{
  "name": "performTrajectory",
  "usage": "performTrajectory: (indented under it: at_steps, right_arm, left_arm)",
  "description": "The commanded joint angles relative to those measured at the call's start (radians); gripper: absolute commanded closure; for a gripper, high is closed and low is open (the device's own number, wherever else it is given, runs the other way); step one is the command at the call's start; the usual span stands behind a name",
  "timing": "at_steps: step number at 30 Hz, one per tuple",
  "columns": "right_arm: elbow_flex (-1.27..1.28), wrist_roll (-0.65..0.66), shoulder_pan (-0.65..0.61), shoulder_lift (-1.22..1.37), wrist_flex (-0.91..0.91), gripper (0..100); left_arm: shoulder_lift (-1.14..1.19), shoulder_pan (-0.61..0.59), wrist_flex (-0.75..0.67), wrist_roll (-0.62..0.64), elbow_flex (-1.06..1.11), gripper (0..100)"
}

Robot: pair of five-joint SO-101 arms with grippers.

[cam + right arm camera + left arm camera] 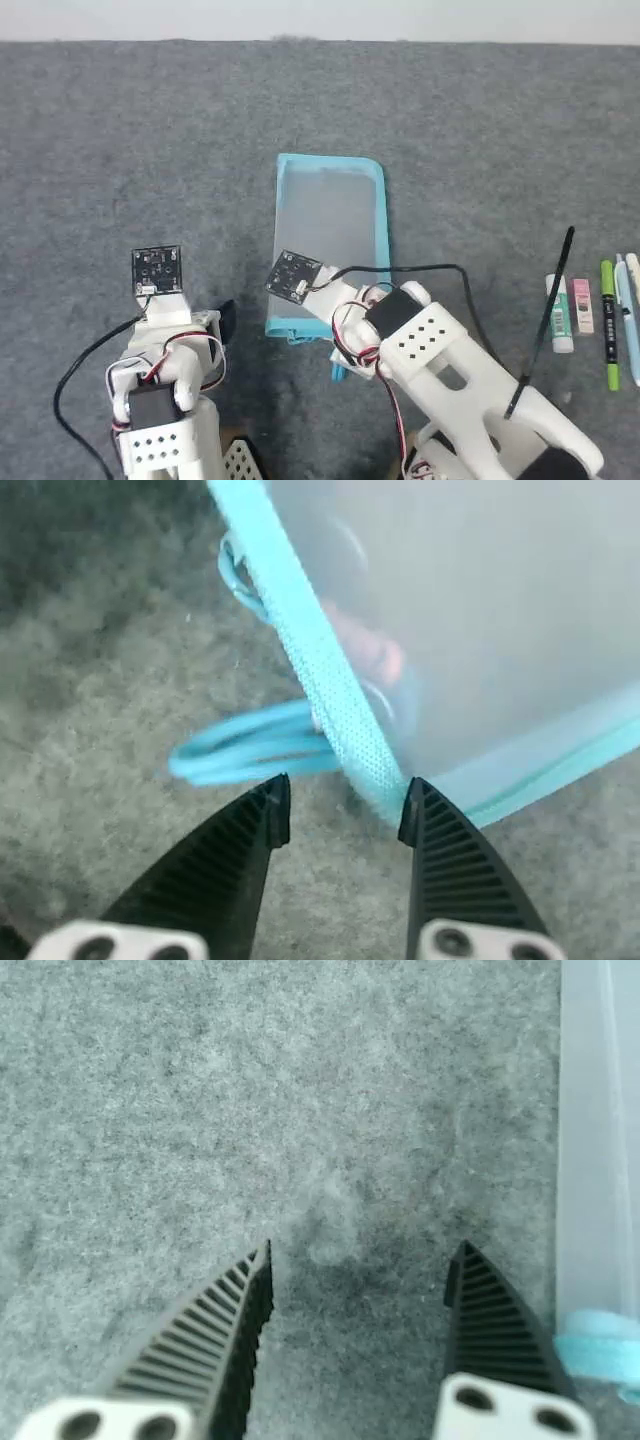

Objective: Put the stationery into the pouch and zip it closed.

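The pouch point(330, 225), translucent with cyan trim, lies flat in the middle of the grey mat. My right arm point(420, 345) reaches over its near end. The right gripper point(347, 783) is open, and the end of the cyan zipper band point(320, 670) runs down between its fingertips. A cyan pull loop point(250, 750) lies just beside that band. My left gripper point(365, 1252) is open over bare mat, with the pouch's side edge point(595, 1160) just off one finger. The stationery lies at the far right: a white glue stick point(560, 312), a pink eraser point(581, 305), a green pen point(608, 325) and a blue pen point(627, 315).
A black cable point(545, 320) runs from the right arm up past the glue stick. The grey mat point(150, 130) is open on the far side and to the left. A pale wall edge point(320, 20) bounds the back.
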Motion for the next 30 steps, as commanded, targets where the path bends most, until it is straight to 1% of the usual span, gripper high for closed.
performTrajectory:
  at_steps: [1, 5, 9, 11, 16, 20, 23, 26, 30]
  right_arm:
    - [-0.02, 0.014, 0.056, 0.048, -0.085, 82.9]
    - [-0.069, 0.009, 0.217, 0.177, -0.179, 82.9]
    - [-0.129, -0.077, 0.348, 0.331, -0.288, 82.9]
    - [-0.206, -0.087, 0.407, 0.398, -0.282, 82.9]
    - [-0.466, -0.087, 0.521, 0.552, -0.193, 82.9]
    - [-0.644, -0.087, 0.542, 0.656, -0.12, 82.9]
    - [-0.707, -0.097, 0.538, 0.665, -0.058, 82.9]
    - [-0.687, -0.129, 0.527, 0.598, -0.042, 82.9]
    - [-0.554, -0.132, 0.464, 0.409, -0.051, 82.9]
  left_arm:
    - [-0.018, -0.005, 0.006, 0.012, -0.005, 73]
    - [-0.018, -0.005, 0.006, 0.012, -0.005, 73]
    - [-0.018, -0.005, 0.006, 0.012, -0.005, 73]
    - [-0.018, -0.005, 0.006, 0.012, -0.005, 73]
    - [-0.018, -0.006, 0.006, 0.012, -0.005, 73]
    - [-0.018, -0.006, 0.006, 0.012, -0.005, 73]
    - [-0.018, -0.006, 0.006, 0.012, -0.005, 73]
    - [-0.018, -0.006, 0.006, 0.012, -0.005, 73]
    - [-0.018, -0.006, 0.006, 0.012, -0.005, 73]
